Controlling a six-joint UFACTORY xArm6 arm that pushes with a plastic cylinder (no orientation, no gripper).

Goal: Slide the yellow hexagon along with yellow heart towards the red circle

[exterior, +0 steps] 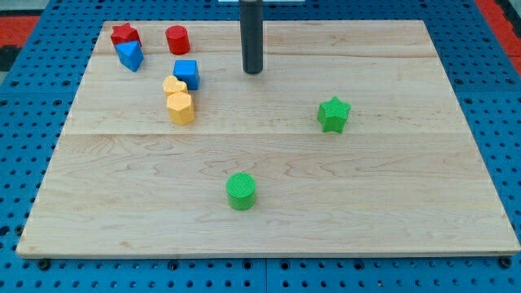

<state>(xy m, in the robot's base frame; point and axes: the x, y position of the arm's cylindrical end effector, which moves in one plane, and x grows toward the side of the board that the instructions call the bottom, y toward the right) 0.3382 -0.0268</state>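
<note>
The yellow hexagon sits at the view's left of centre, touching the yellow heart just above it. The red circle stands near the view's top left, above both. My tip is the lower end of the dark rod, to the right of the blue cube and up and to the right of the yellow blocks, well apart from them.
A red star and a blue block sit at the top left corner of the wooden board. A green star lies at the right, a green circle at the bottom centre.
</note>
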